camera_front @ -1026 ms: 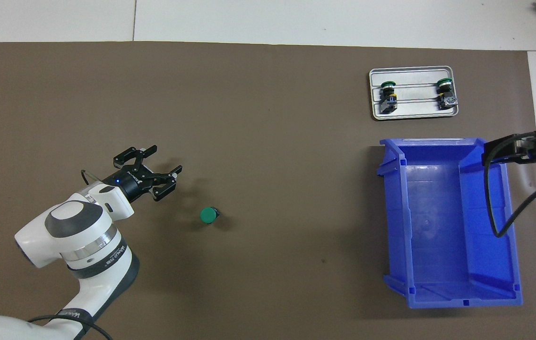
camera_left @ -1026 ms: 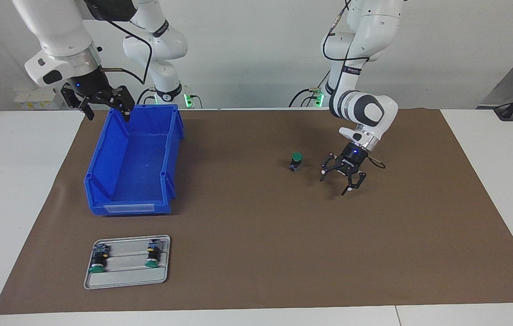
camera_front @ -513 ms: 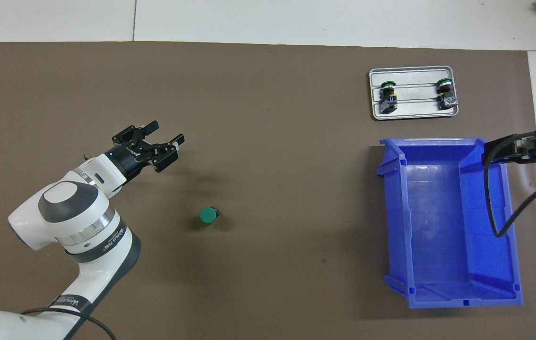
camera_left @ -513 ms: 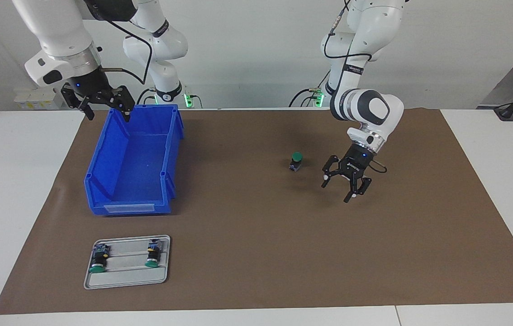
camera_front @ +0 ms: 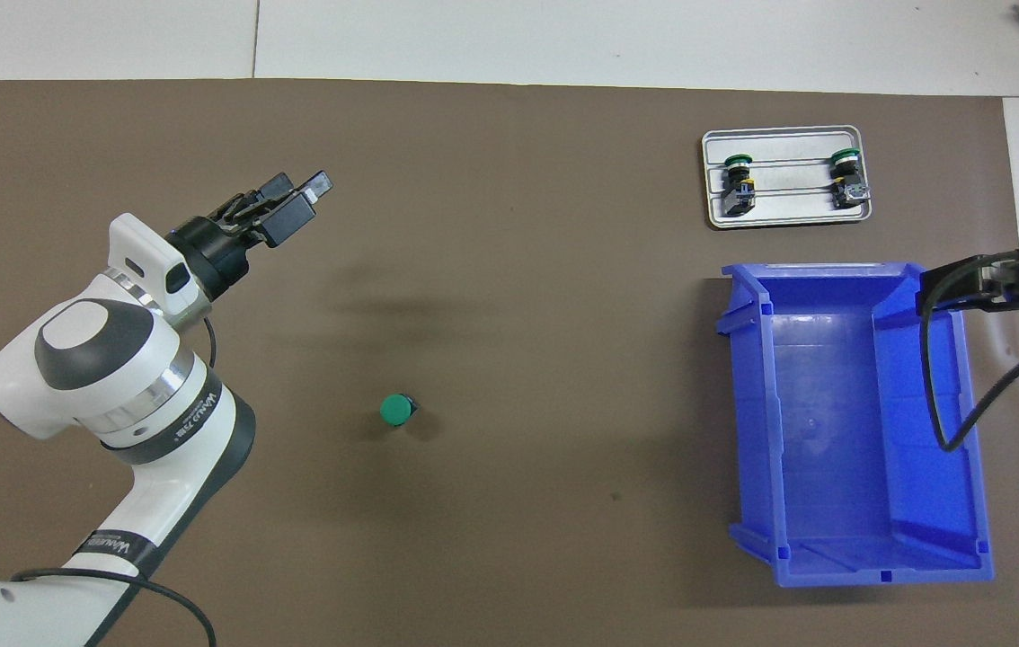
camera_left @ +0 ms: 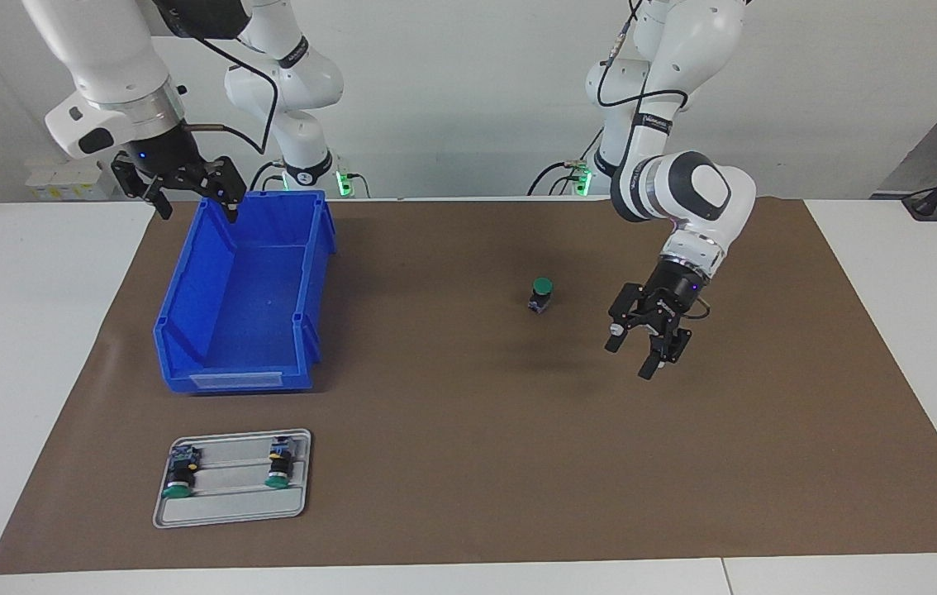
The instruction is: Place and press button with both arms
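The button (camera_left: 542,294) stands upright on the brown mat (camera_left: 468,463) that covers the middle of the bench (camera_left: 39,347). Its long axis runs straight up, with the round green cap on top facing the ceiling and the dark blocky base resting on the mat. In the overhead view the cap (camera_front: 396,410) hides almost all of the base beneath it. The button stands alone, in the part of the mat toward the left arm's end of the bench, touched by nothing.

The left gripper (camera_left: 649,347) hangs in the air over bare mat beside the button, well apart from it, and tips down at a slant. Its jaws stand apart and hold nothing. The right gripper (camera_left: 184,188) waits over the rim of the blue bin (camera_left: 187,330) at its tray-side end, jaws spread wide and empty.

The blue bin sits on the mat toward the right arm's end of the bench, its open top upward; its floor is bare. Farther from the robots than the bin lies a shallow grey tray (camera_left: 229,514). Two more buttons (camera_left: 180,473) lie on their sides in it, side by side and apart, each with its green cap pointing away from the robots and its base toward them.
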`<state>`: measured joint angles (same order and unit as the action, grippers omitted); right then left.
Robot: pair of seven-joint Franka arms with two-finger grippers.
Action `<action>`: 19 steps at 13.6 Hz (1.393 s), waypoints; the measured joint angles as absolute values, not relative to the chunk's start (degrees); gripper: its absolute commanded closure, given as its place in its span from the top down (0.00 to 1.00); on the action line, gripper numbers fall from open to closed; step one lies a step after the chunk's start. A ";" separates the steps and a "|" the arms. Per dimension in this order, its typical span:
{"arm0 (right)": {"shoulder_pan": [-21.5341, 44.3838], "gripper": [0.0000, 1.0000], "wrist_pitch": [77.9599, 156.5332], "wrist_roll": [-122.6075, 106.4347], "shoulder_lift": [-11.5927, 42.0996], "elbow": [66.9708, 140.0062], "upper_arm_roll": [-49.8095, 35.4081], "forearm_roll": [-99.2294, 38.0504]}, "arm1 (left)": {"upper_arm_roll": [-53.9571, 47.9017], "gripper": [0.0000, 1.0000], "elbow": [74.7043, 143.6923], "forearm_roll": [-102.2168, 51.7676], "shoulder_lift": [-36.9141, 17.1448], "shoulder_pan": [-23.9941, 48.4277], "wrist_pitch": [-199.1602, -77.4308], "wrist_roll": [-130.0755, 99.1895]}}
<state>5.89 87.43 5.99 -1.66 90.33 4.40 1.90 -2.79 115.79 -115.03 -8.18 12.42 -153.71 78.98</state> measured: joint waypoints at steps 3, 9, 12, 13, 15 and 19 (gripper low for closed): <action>5.89 1.00 87.43 5.99 -1.66 90.33 4.40 1.90 | -2.57 0.87 113.86 -114.92 -8.18 10.34 -153.77 67.99; 5.89 1.00 87.43 5.99 -1.66 90.33 4.40 1.90 | -2.21 0.88 109.08 -106.47 -8.16 8.38 -154.25 45.13; 5.89 1.00 87.43 5.99 -1.66 90.33 4.40 1.90 | -2.07 0.89 107.37 -105.26 -8.16 6.62 -154.31 38.03; 5.89 1.00 87.43 5.99 -1.66 90.33 4.40 1.90 | -2.02 0.89 107.08 -105.17 -8.16 6.02 -154.30 36.01; 5.89 1.00 87.43 5.99 -1.66 90.33 4.40 1.90 | -2.01 0.90 106.44 -104.83 -8.13 4.76 -154.30 31.98; 5.89 1.00 87.43 5.99 -1.66 90.33 4.40 1.90 | -1.97 0.93 104.51 -101.04 -7.96 3.64 -154.30 22.18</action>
<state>5.89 87.43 5.99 -1.66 90.33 4.40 1.90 -1.97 104.51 -101.04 -7.96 3.64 -154.30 22.18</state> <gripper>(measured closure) 0.000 0.084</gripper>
